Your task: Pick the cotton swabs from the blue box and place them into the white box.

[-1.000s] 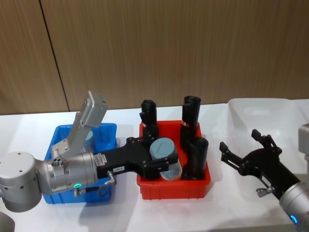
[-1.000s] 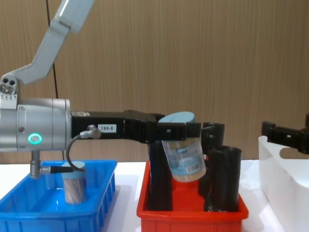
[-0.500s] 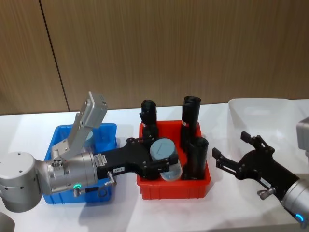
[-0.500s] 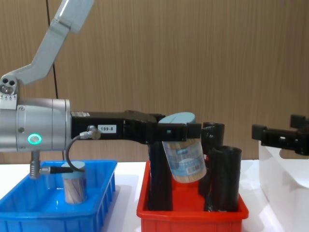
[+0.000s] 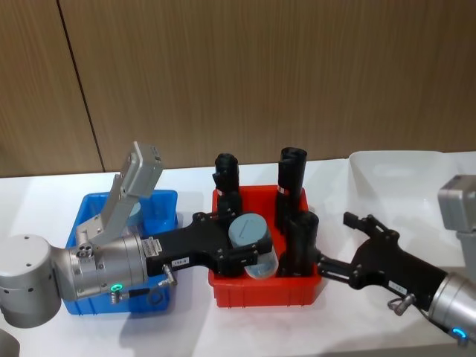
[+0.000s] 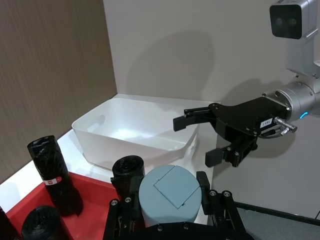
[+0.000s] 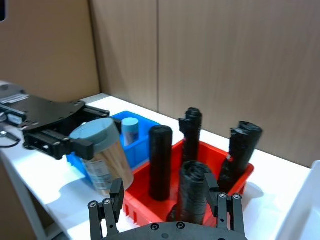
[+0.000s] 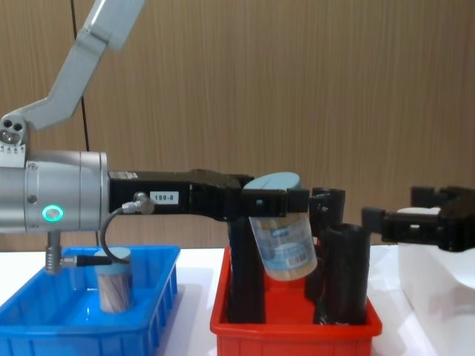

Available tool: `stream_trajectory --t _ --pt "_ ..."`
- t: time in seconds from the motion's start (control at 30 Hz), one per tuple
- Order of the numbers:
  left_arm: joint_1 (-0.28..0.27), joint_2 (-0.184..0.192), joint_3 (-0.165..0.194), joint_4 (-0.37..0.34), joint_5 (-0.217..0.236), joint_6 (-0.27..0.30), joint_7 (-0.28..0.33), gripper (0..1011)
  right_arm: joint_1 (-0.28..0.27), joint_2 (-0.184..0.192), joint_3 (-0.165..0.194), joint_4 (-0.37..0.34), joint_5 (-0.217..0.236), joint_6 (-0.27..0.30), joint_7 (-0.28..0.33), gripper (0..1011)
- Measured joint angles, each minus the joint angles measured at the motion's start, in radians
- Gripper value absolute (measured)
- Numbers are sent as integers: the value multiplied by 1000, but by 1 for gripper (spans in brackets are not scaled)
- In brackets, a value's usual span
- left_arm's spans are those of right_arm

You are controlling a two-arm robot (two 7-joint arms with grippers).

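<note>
Head view: your left gripper (image 5: pixel 250 247) is clamped on a cotton swab tub (image 5: pixel 249 229), pale-blue lid up, over the red bin (image 5: pixel 264 294). That bin holds black rolls (image 5: pixel 291 172) standing upright at its back and at its right side. The blue box (image 5: pixel 160 198) lies on the left under the arm, and part of a second tub (image 5: pixel 134 213) shows inside it behind the arm link. Your right gripper (image 5: pixel 344 245) has its fingers spread wide, just beside the red bin's right wall. The white box (image 5: pixel 401 165) sits at the far right, apart from the red bin.

Chest view: the held tub hangs tilted, lid leaning toward the left arm, between two rolls. The second tub stands upright on the blue box's floor. The right gripper reaches in level with the roll tops, in front of the white box.

Left wrist view: you look down on the held lid between the fingers. The white box lies beyond it, its pale inner walls and floor in sight, and the splayed right gripper hangs beside its near end.

Right wrist view: four rolls stand in the red bin. The held tub leans just off the bin's corner, and the second tub stands in the blue box behind it.
</note>
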Motion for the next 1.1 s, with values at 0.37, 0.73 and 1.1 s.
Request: stream_trajectory --t 0.37,0.73,1.1 --pt "0 0 0 0 0 0 0 671 40 -14 -26 34 -34 15 85 1002" --pt "0 0 0 0 0 0 0 671 72 -38 -52 66 -66 19 129 1002" --pt "0 0 0 0 0 0 0 671 95 -56 -77 92 -93 19 165 1002"
